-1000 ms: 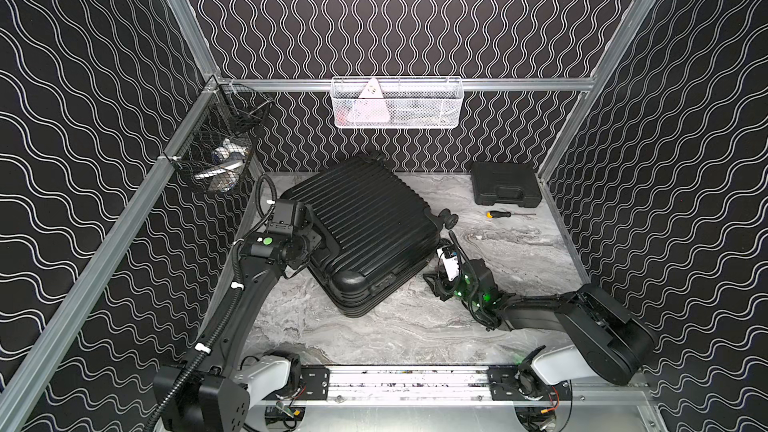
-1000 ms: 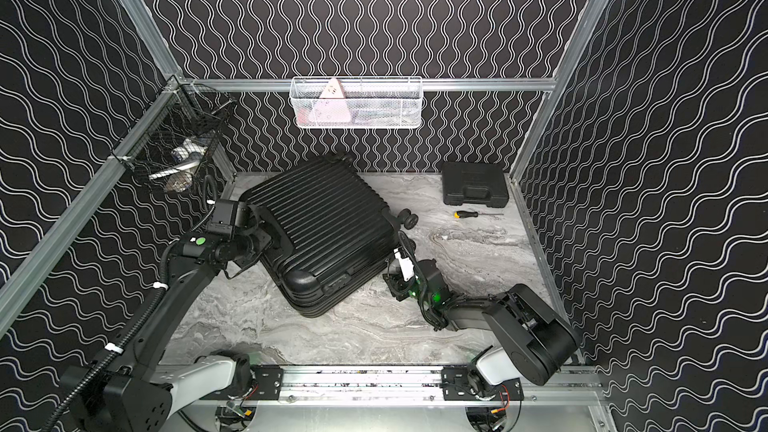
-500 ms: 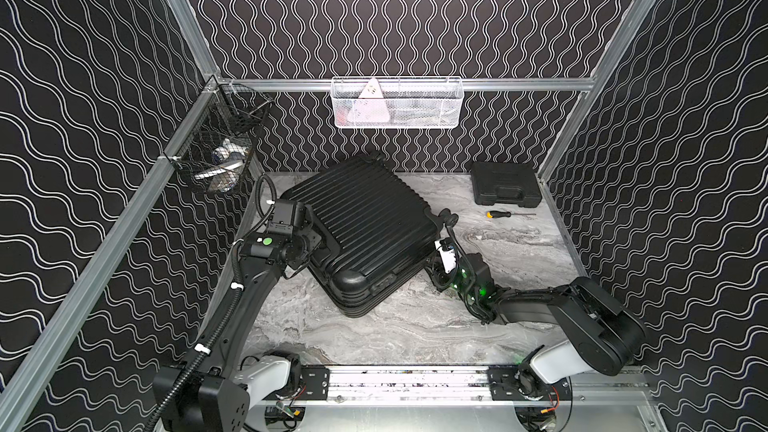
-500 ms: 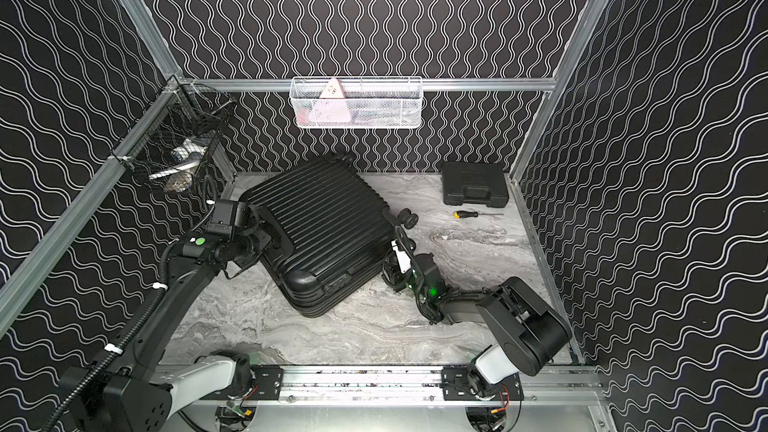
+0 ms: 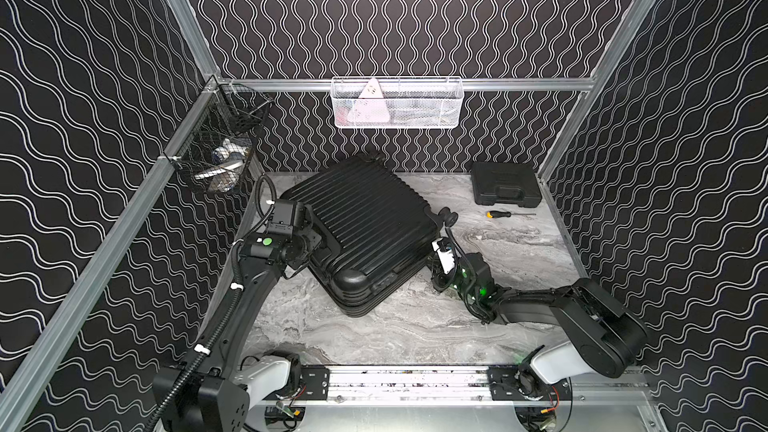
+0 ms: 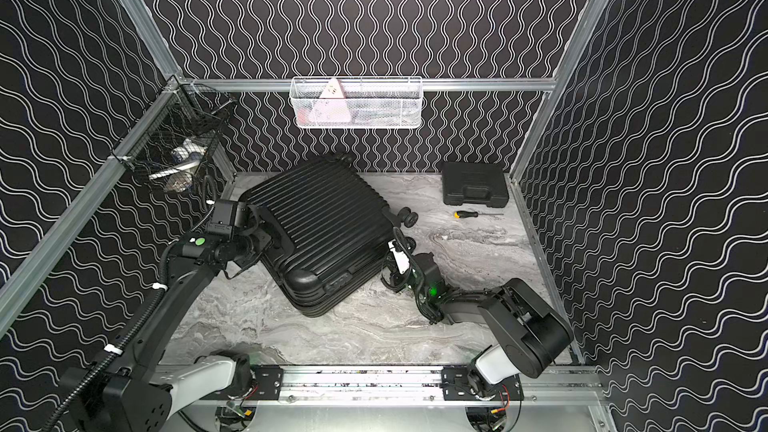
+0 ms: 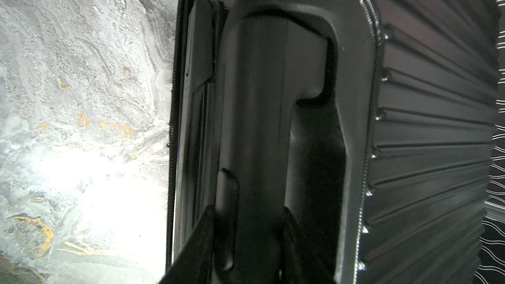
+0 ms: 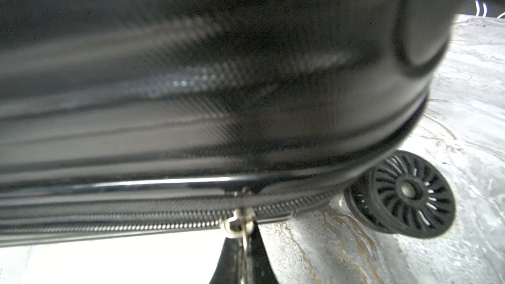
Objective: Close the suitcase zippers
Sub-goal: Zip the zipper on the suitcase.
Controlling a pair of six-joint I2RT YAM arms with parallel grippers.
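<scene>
Marbled surface (image 5: 415,326); my left end effector (image 7: 247,211) clamps the handle (image 7: 262,91) of the suitcase (image 5: 365,218), my right end effector (image 8: 244,255) pinches a zipper pull (image 8: 237,222); zipping looks unfinished.

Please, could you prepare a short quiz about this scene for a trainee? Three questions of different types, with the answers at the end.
1. True or false: the suitcase stands upright.
2. Choose one. The right gripper is: A) open above the suitcase; B) shut on the zipper pull; C) out of every view.
3. Short answer: which part of the suitcase does the left gripper grip?

Key
1. False: it lies flat on the table.
2. B.
3. The handle.
</scene>
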